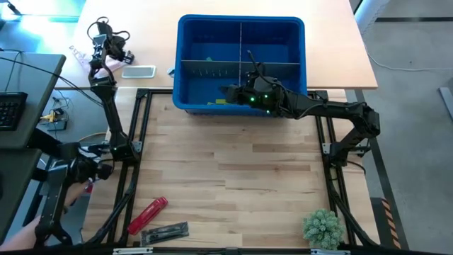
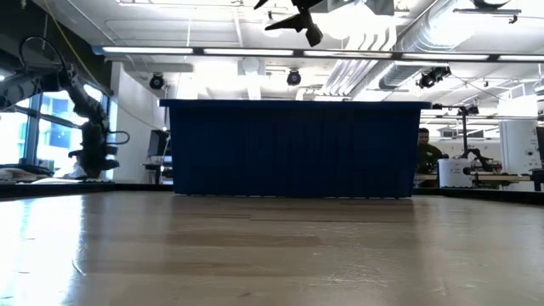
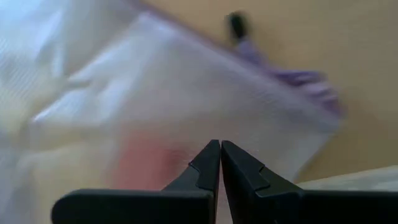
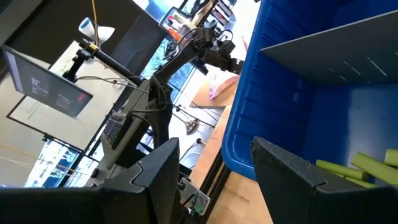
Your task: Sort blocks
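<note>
Ribbed blue plastic bin (image 1: 187, 67) — slim lime blocks (image 4: 348, 169) inside, right gripper (image 1: 249, 96) above

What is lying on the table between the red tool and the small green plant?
A black tool-like item: in the high view it lies just right of the red tool.

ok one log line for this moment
right gripper: open, empty, over blue bin | yellow-green blocks: in bin | left gripper: shut, over table's back left
</note>
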